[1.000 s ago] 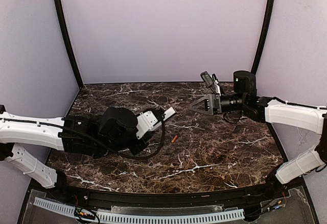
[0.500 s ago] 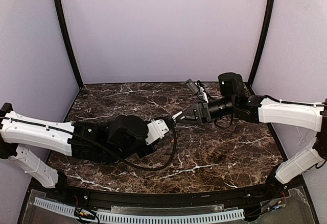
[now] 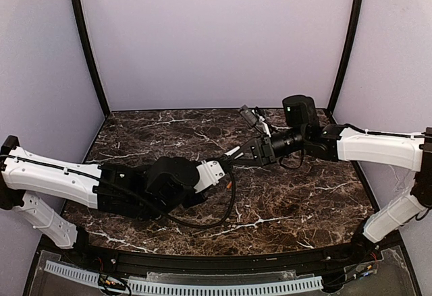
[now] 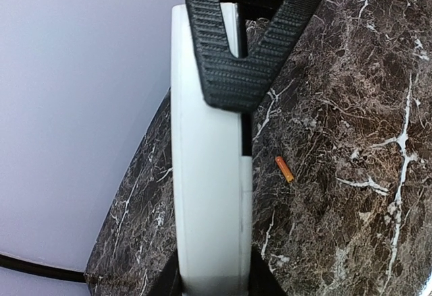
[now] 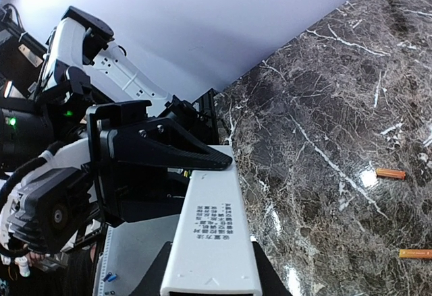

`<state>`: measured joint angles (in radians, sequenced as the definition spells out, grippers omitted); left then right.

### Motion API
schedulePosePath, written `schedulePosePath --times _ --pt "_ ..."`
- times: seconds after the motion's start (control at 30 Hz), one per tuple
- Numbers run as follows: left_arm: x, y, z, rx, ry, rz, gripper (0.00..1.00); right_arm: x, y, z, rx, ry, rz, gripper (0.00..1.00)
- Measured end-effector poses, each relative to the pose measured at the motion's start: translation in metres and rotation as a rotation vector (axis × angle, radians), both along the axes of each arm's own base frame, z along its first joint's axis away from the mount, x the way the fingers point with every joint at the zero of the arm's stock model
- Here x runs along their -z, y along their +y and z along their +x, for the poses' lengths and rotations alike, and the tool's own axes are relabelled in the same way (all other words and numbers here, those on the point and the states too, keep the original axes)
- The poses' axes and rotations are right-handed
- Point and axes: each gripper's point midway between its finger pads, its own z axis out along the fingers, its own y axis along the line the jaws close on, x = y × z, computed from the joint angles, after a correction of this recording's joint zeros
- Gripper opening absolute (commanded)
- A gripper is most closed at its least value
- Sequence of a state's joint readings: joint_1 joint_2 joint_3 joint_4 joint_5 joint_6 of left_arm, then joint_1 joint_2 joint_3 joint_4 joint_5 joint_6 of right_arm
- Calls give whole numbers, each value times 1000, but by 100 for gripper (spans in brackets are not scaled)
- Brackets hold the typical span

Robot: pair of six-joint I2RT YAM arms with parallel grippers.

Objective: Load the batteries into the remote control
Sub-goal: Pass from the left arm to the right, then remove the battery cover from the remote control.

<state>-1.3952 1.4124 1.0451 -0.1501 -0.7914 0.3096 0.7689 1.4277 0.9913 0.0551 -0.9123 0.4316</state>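
The remote [image 4: 209, 195] hangs above the surface [image 3: 304, 195], left tool [image 5: 202, 154] pinching 1 end and right tool [image 4: 233, 87] pinching the other, while 2 batteries [image 5: 390, 173] lie loose on the surface near each other, apart from the remote and both tools.

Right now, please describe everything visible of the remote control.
The remote control is a slim white bar of plastic, with a small block of dark print on one face and a thin seam along one side. It is held above the marble table, the left claw gripping one end and the right claw the other. Its battery recess does not show.
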Motion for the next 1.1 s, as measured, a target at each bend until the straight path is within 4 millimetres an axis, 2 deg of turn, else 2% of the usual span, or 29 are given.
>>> schedulePosePath --times 0.03,0.07,0.1,0.13,0.17,0.23,0.3,0.43,0.53,0.67,0.77,0.87,0.97,1.1 --pt "0 0 0 -3 -2 2 17 0 0 0 -2 -7 2 1" --pt "0 1 0 -4 -4 4 24 0 1 0 -5 -10 3 0" --pt "0 1 0 -6 -6 4 42 0 1 0 -6 -12 5 0" --pt "0 1 0 -6 -7 3 51 0 1 0 -7 -14 7 0" --pt "0 1 0 -5 -7 3 72 -1 1 0 -7 -13 7 0" --pt "-3 2 -3 8 -7 -6 91 0 0 -2 -15 -4 5 0" --pt "-9 7 -7 19 0 -43 98 1 0 -2 -13 -12 2 0" --pt "-36 24 -14 36 36 -181 99 -5 -5 6 49 -130 2 0" --pt "-66 42 -13 39 104 -364 99 -26 -15 13 121 -292 37 0" --pt "-101 86 12 -42 209 -657 98 -52 -29 14 192 -513 112 0" --pt "-110 105 25 -80 297 -812 95 -54 -38 13 222 -624 138 0" --pt "-105 98 28 -62 429 -887 92 -52 -46 9 239 -719 149 0" --pt "-87 77 32 -32 616 -934 87 -54 -53 4 256 -814 163 0" --pt "-66 49 34 11 841 -977 87 -64 -60 0 276 -909 189 0"
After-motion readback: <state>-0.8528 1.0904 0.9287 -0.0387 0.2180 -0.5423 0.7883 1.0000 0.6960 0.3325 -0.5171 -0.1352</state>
